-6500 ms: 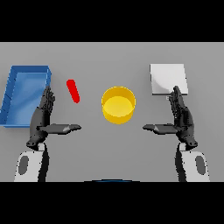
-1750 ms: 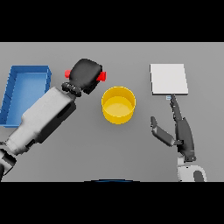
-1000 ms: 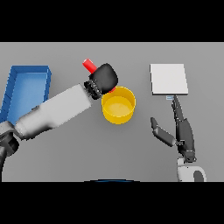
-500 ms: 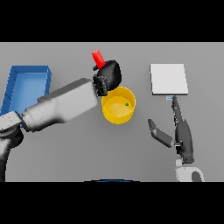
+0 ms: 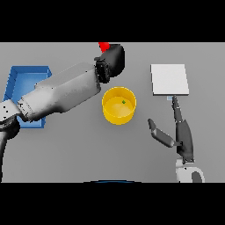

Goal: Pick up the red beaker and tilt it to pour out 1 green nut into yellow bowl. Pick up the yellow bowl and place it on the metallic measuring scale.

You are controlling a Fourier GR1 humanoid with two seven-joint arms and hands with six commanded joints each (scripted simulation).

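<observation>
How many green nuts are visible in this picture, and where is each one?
1. A single green nut lies inside the yellow bowl, toward its far right part. More may be hidden in the red beaker, which the left hand holds.

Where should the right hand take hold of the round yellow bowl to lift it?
Probably the round yellow bowl by its near-right rim, coming from the right hand side. It stands upright with an open top and straight wall, and the left hand with the red beaker crowds its far-left side.
</observation>
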